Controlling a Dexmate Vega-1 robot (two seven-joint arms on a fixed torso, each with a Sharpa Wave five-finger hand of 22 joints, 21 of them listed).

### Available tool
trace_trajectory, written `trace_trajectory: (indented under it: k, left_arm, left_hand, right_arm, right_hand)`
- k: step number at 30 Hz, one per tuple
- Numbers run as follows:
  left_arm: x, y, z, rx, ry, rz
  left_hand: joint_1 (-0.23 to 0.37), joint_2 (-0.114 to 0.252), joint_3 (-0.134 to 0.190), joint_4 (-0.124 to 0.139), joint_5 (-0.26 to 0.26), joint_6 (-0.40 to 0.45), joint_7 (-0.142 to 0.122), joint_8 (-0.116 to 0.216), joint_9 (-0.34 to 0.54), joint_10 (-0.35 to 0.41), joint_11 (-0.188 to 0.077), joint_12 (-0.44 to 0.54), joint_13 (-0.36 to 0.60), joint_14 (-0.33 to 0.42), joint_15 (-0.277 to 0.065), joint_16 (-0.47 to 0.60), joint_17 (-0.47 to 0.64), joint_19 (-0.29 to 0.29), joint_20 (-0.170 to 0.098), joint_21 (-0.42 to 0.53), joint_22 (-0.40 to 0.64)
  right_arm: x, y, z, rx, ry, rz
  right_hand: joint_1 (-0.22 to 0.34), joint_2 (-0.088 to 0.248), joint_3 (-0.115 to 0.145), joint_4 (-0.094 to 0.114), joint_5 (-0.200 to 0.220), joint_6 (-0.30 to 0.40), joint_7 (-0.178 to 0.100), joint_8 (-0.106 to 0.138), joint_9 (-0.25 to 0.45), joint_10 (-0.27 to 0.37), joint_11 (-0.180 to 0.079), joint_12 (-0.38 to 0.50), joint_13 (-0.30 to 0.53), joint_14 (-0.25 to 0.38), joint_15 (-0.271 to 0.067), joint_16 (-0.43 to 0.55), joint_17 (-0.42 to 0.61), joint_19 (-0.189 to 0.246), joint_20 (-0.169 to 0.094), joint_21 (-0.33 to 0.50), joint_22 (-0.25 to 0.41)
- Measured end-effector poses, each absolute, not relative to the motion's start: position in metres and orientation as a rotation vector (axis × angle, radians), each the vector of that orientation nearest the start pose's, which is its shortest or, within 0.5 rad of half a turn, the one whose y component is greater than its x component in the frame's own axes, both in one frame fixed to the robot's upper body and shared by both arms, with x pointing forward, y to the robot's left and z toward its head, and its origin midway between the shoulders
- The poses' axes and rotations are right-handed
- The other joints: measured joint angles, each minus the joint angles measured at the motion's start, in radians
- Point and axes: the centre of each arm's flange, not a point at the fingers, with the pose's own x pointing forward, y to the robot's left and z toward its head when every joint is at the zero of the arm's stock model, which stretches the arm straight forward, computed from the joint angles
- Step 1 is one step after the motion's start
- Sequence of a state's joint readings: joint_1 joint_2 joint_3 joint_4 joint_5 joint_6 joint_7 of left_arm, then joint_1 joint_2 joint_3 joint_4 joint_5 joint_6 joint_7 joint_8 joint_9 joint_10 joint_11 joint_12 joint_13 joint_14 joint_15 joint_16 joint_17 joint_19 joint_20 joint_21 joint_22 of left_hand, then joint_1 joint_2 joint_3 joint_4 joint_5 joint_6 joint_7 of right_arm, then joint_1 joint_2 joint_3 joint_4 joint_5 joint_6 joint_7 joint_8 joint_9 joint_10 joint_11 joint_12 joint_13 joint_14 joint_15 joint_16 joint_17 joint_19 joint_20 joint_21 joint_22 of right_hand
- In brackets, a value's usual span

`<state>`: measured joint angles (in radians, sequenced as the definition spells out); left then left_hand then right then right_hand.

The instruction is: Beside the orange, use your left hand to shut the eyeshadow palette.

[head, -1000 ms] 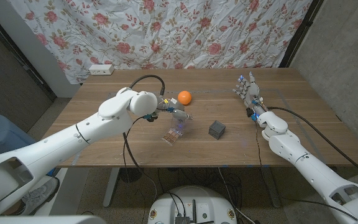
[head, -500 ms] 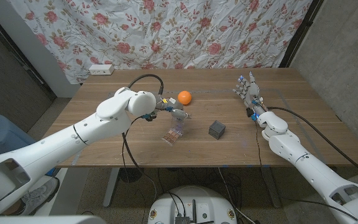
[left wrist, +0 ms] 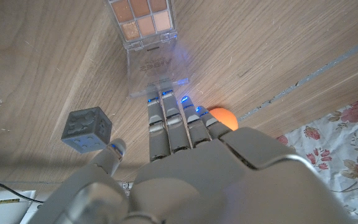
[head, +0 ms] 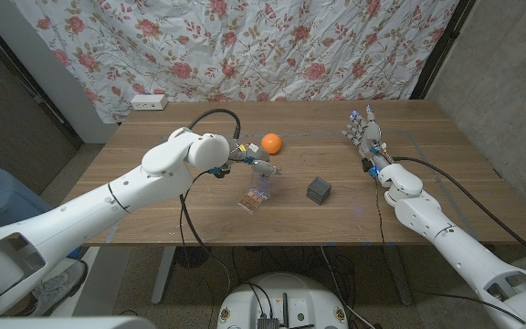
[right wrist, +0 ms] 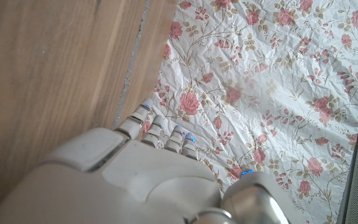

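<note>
A: Head view, item 1: left hand (head: 256, 166)?
B: Mid-table, just beside orange (head: 271, 143), on the side toward the robot; fingers straight and close together, reaching to the palette (head: 257, 195); nothing gripped; approx. touching the lid's upper edge, contact not certain from this view.

A: Left wrist view, same hand (left wrist: 185, 155)?
B: Fingers (left wrist: 160, 118) extended side by side; tips at the edge of the clear lid, looks like touching; thumb out to the side, toward cube (left wrist: 87, 130); no grasp on anything.

A: Item 2: palette?
B: Head view: on table (head: 153, 201), near the robot-side of the orange, between orange and table's front edge; lid raised, tilted, not shut. Wrist view: palette (left wrist: 145, 25) w/ pans in tan, orange, peach shades; clear lid (left wrist: 153, 68) w/ faint lettering, unreadable; open.

A: Item 3: orange?
B: Round, bright; beyond the hand in head view; wrist view shows orange (left wrist: 222, 117) partly behind the fingers; apart from palette.

A: Item 4: cube?
B: Dark grey cube (head: 318, 190); right of palette, well apart from it; untouched.

A: Item 5: right hand (head: 364, 135)?
B: Far right of table; fingers straight, spread a little; holds nothing; whether it touches the table, can't tell. Right wrist view: hand (right wrist: 135, 168) w/ fingertips toward floral cloth (right wrist: 272, 74); wood alongside.

A: Misc.?
B: Floral cloth (head: 272, 46) behind table; white power strip (head: 149, 101) at far left corner; black cable (head: 213, 119) looping over left arm.
</note>
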<state>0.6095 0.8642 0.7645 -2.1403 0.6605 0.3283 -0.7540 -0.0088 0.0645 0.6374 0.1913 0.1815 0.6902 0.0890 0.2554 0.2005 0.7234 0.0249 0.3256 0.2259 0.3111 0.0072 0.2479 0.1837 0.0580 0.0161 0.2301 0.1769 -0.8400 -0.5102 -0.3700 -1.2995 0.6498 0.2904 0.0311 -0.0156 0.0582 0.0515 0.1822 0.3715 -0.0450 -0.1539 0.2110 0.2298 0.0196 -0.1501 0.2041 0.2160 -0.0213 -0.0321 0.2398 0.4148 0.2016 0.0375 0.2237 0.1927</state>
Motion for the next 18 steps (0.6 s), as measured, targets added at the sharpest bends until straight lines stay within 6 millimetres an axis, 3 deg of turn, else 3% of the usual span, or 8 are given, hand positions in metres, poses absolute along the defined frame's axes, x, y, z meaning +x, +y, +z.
trace_trajectory:
  k: [18]
  left_arm:
    - [0.5178,0.1343,0.0335,1.8,-0.382,-0.457]
  left_hand:
    - [0.0,0.0,0.0,0.0,0.0,0.005,-0.005,0.0,0.002,0.005,-0.005,0.004,0.005,0.011,0.0,0.0,0.0,0.002,0.002,0.0,0.0]
  right_arm:
    - [0.6527,-0.2903,-0.0275,0.041,-0.594,0.208]
  right_hand:
    - [0.0,0.0,0.0,0.0,0.0,0.0,0.0,0.0,0.0,0.0,0.0,0.0,0.0,0.0,0.0,0.0,0.0,0.0,0.0,0.0,0.0]
